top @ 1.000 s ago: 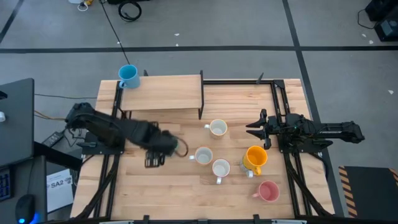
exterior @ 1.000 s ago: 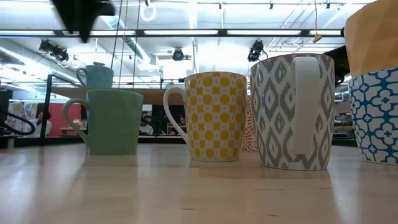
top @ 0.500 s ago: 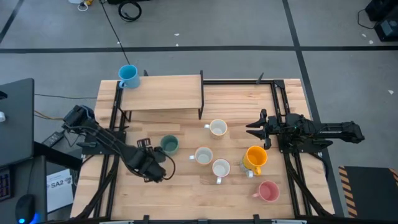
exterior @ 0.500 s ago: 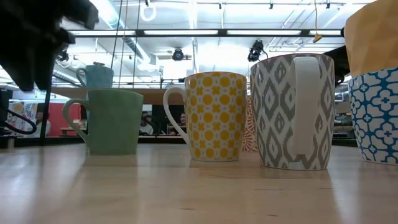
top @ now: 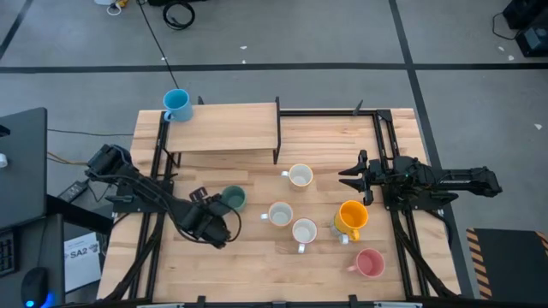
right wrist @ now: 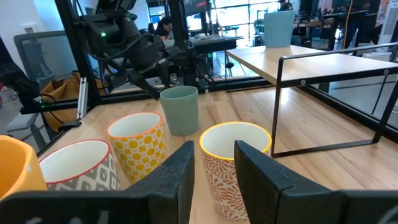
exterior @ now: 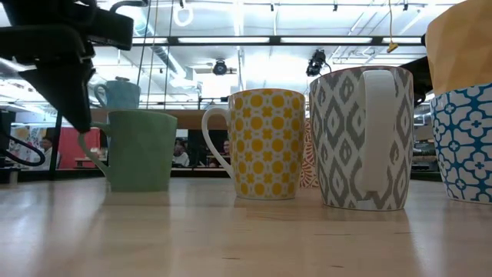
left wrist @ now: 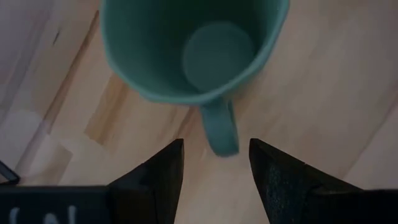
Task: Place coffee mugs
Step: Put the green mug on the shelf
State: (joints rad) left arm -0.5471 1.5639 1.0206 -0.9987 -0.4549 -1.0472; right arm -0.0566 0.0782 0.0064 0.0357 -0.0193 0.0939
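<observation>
A dark green mug (top: 233, 198) stands upright on its base on the wooden table. Its handle (left wrist: 219, 127) points toward my left gripper (left wrist: 214, 155). That gripper is open, slants down from the near left, and has one fingertip on either side of the handle's outer end without touching it. The low view shows it dark beside the mug (exterior: 142, 150). A blue mug (top: 176, 104) stands on the raised shelf's far left corner. Three white patterned mugs (top: 280, 214), an orange-yellow one (top: 352, 215) and a pink one (top: 369, 262) stand to the right. My right gripper (top: 349, 175) waits open at the right.
A raised wooden shelf (top: 221, 127) on black legs stands at the far left of the table. Black frame rails (top: 385, 137) run along both sides. The white mugs stand close together just right of the green mug. Bare wood lies along the near edge.
My left gripper has come down from above the green mug, rolling about its own line. The mug, hidden under the arm in the high view before, now shows. It has not moved.
</observation>
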